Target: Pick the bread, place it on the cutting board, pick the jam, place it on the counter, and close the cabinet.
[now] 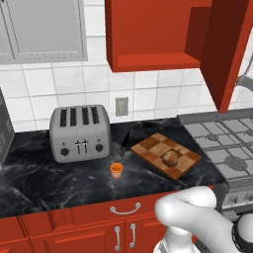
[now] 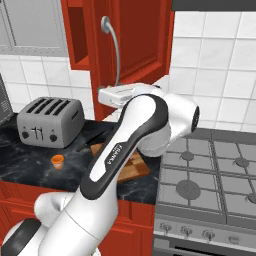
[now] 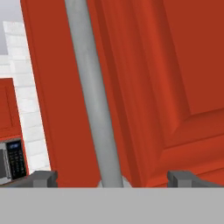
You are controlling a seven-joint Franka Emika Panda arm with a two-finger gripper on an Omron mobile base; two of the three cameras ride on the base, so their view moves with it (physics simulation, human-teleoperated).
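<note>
Looking down over the black marble table [image 1: 59,183], we see the bread [image 1: 170,158] resting on the checkered cutting board [image 1: 148,147], which lies on the table to the right of the silver toaster [image 1: 80,132]. The jam [image 1: 116,170], a small orange jar, stands on the bare table just in front of the toaster's right end, apart from the cutting board. A dark knife [image 1: 124,144] lies between the toaster and the board. Above and to the right of the toaster hangs the red cabinet [image 1: 153,34], and its door [image 1: 230,49] stands swung out toward us, open. A gas stove [image 1: 222,143] sits to the right of the cutting board, touching the table's end. From the right side we see our white arm [image 2: 130,145] raised well above the toaster, reaching up to the open door's silver handle [image 2: 114,45]. From the camera on our hand [image 3: 111,179], the handle runs as a grey bar right in front of us, between the two dark fingertips [image 3: 41,178], which are spread wide apart on either side of its lower end without pinching it. A microwave [image 3: 11,159] shows at the left edge behind the door. A grey-white glass-fronted cabinet [image 1: 42,27] hangs above and left of the toaster.
</note>
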